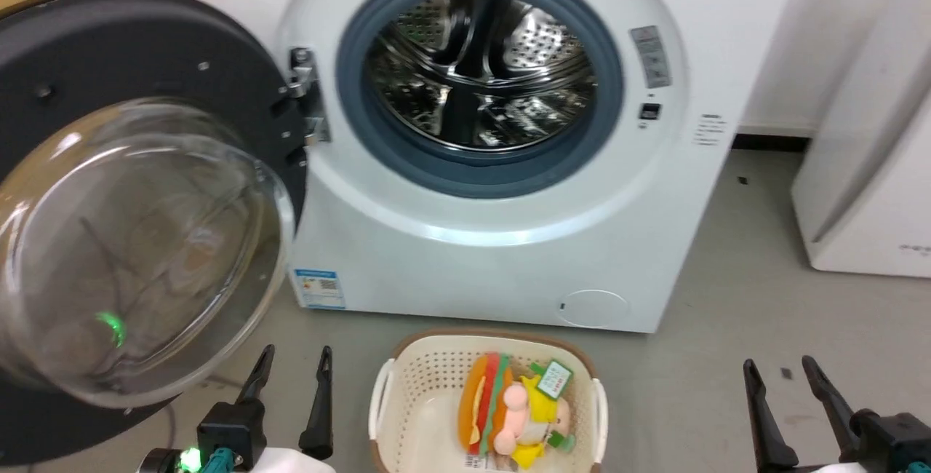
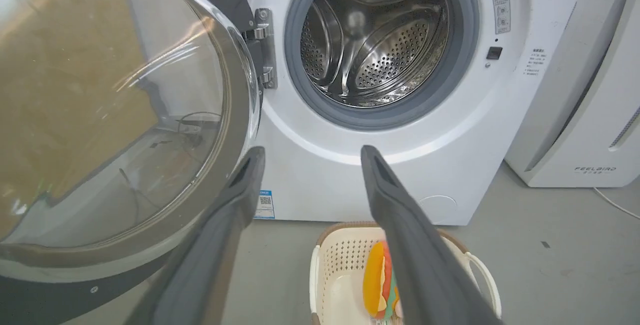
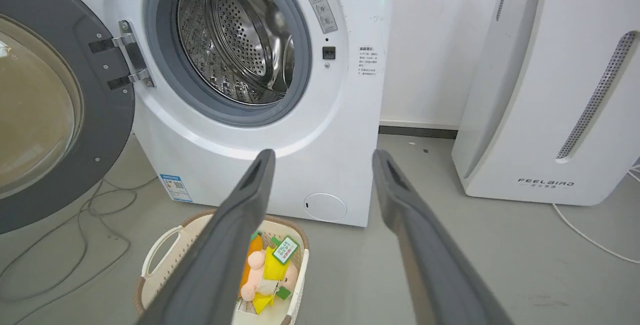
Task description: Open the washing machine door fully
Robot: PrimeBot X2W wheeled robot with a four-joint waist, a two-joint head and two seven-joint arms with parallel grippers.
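A: Where does the washing machine door stand?

B: The washing machine door (image 1: 138, 189) is swung out to the left of the white machine (image 1: 509, 262). It hangs on its hinge (image 1: 302, 87) at the left edge of the opening. Its inner face is turned toward the head camera, a dark ring frame around the bulging clear glass bowl (image 1: 138, 262).

A: And the opening itself?

B: Uncovered. The grey rubber ring (image 1: 349, 94) runs round the steel drum (image 1: 480, 65), whose perforated wall and ribs show plainly.

A: What about the fingers?

B: The left gripper (image 1: 297, 351) sits at the lower left of the head view, just below and to the right of the door's lower edge. Its two fingers are spread apart with nothing between them, and I see no contact with the door. The right gripper (image 1: 778, 362) is at the lower right, well apart from the door. Its fingers are likewise parted and empty.

A: What lies before the machine?

B: A cream basket (image 1: 422, 378) with a brown rim stands on the grey floor (image 1: 742, 313), close in front of the machine and between the two grippers. In it lie a hot-dog-shaped plush toy and a pink-and-yellow doll-like toy (image 1: 502, 407) with a paper tag. A thin cable (image 3: 85, 225) lies loose on the floor under the door. A tall white appliance (image 1: 873, 167) stands to the right of the machine.
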